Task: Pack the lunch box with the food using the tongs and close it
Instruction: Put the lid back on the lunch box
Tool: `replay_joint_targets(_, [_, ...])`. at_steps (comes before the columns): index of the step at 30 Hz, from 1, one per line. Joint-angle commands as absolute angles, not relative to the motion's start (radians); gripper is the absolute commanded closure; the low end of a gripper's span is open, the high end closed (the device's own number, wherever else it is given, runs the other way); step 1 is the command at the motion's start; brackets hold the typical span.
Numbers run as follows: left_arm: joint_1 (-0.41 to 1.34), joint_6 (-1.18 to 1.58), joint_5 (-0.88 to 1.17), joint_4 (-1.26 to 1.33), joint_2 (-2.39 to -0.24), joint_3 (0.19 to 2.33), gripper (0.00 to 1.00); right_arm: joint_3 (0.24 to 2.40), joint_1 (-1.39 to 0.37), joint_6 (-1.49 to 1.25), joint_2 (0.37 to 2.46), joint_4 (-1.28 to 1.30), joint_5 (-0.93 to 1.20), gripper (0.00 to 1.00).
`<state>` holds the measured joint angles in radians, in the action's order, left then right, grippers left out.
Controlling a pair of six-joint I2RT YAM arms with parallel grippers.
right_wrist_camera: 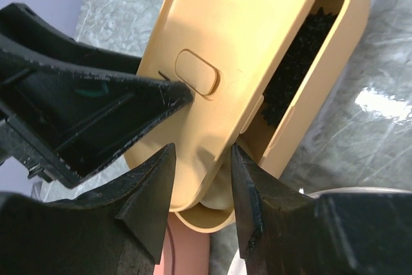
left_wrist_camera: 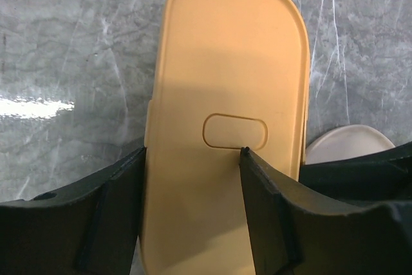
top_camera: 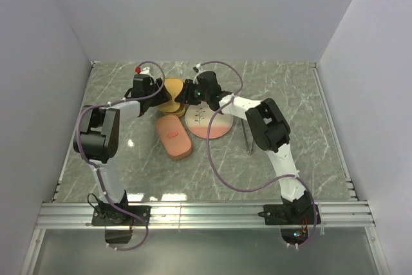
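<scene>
The yellow lunch box [top_camera: 172, 87] stands at the back of the table, its lid [left_wrist_camera: 225, 62] lying askew over the base [right_wrist_camera: 335, 37]. Dark food [right_wrist_camera: 299, 56] shows through the uncovered side. My left gripper [left_wrist_camera: 193, 151] is open over the lid, with one fingertip [right_wrist_camera: 183, 88] on the lid's oval recess and the other at the lid's left edge. My right gripper [right_wrist_camera: 203, 147] is open and straddles the lid's near end, one finger over the top and one beside the rim. The grey tongs [top_camera: 247, 134] lie on the table, right of the plate.
A round cream-and-pink plate [top_camera: 209, 123] sits to the right of the lunch box, slightly nearer the front. A pink oval piece [top_camera: 174, 136] lies to the plate's left. Both arms reach inward and meet over the box. Walls stand close on three sides.
</scene>
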<state>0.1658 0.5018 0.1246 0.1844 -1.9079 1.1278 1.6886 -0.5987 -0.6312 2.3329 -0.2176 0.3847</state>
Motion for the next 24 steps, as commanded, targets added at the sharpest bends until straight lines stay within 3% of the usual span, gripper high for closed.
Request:
replay_joint_targets(1, [0.187,0.497,0.123,0.161,-1.858,1.137,0.38,1.695,-0.583,-0.637,2.307,-0.284,0.383,0.54])
replay_joint_targets(24, [0.275,0.44,-0.041,0.069,-1.894,1.207,0.38,1.557,-0.575,-0.634,2.192,-0.373,0.442,0.57])
